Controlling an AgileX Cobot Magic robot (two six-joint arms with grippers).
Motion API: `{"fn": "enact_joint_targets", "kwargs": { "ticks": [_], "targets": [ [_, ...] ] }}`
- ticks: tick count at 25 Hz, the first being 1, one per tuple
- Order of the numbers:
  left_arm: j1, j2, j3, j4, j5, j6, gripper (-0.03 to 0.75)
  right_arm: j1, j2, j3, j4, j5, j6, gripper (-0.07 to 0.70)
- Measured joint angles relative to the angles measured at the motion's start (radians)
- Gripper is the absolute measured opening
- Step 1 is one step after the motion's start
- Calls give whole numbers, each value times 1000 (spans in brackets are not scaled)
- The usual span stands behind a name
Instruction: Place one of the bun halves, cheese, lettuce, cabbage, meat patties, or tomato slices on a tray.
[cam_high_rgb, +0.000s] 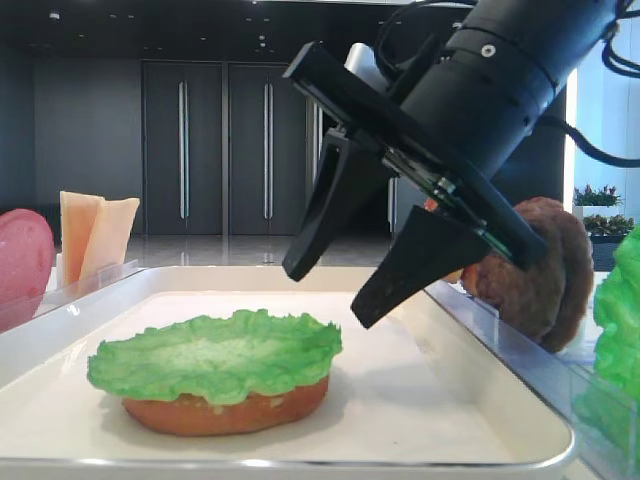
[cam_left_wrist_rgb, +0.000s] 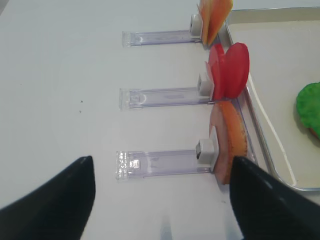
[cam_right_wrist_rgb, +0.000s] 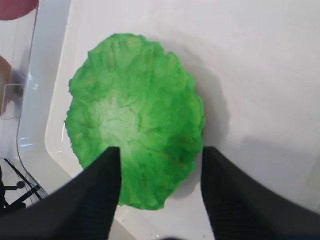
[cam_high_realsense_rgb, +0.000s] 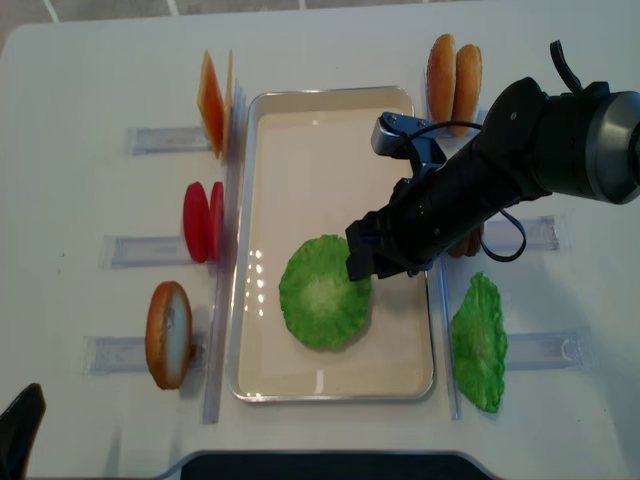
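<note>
White bench (cam_high_realsense_rgb: 80, 60) all round, and at far left the left claw (cam_left_wrist_rgb: 160, 200) hangs over bare surface, its two dark fingers spread wide with nothing between them. Just ahead of it three clear plastic holders (cam_left_wrist_rgb: 165, 162) lie in a row, each propping food upright against the tray's left rim: a bun half (cam_high_realsense_rgb: 168, 334) nearest, two tomato slices (cam_high_realsense_rgb: 204, 221) in the middle, the cheese (cam_high_realsense_rgb: 212, 100) at the far end. Moving right, the off-white tray (cam_high_realsense_rgb: 330, 120) sits in the centre of the bench, and in its near half a second bun half (cam_high_rgb: 225, 408) lies flat with a ruffled green lettuce (cam_high_realsense_rgb: 324, 291) leaf resting on top, covering it almost completely. Above the leaf's right edge hovers the right claw (cam_high_rgb: 335, 300), fingers parted and pointing down, clear of the lettuce and gripping nothing. Right of the tray stand two more golden bun halves (cam_high_realsense_rgb: 452, 70) at the far end, the meat patties (cam_high_rgb: 535, 265) in the middle, partly hidden behind the arm, and another lettuce leaf (cam_high_realsense_rgb: 479, 340) at the near end.
</note>
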Motion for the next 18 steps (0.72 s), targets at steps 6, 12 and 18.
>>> {"fn": "enact_joint_targets", "kwargs": {
  "ticks": [6, 12, 18],
  "targets": [
    [0, 0, 0, 0, 0, 0, 643, 0, -39, 0, -22, -16, 41, 384],
    [0, 0, 0, 0, 0, 0, 643, 2, -63, 0, -28, -11, 86, 386],
    [0, 0, 0, 0, 0, 0, 643, 11, -110, 0, -43, -9, 108, 386]
  ]
}}
